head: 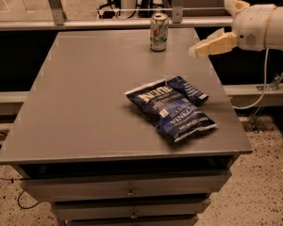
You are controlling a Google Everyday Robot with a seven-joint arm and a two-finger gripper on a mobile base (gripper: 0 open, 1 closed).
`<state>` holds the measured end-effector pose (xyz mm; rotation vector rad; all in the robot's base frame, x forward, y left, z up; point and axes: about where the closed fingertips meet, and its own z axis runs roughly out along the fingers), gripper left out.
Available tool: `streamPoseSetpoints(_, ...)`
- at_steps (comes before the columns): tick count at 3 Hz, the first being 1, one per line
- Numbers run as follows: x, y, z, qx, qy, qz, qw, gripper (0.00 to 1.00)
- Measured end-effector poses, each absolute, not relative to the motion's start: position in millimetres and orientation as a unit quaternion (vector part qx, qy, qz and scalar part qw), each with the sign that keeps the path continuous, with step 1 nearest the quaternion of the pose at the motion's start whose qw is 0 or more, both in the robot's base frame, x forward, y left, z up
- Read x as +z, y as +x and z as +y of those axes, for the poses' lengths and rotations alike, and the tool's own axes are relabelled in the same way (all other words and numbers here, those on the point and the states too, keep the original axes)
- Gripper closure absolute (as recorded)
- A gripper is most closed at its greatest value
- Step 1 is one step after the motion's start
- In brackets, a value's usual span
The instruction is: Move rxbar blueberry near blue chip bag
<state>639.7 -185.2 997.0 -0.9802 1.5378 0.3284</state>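
The blue chip bag lies flat on the grey table, right of its middle. The rxbar blueberry, a small dark-blue wrapper, lies against the bag's far right edge, touching it. My gripper is in the air above the table's far right edge, well clear of both. It is open and empty, with one cream finger pointing left and the other higher up.
A green and white drink can stands upright at the table's far edge. A metal rail runs behind the table. Drawers sit below the front edge. A cable hangs at the right.
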Motion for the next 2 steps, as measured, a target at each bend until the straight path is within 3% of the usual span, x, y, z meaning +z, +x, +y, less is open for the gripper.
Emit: streamPoseSetpoints(2, 1028.1, 651.2, -208.7, 0.111, -0.444, 0.601, 0.655, 0.0)
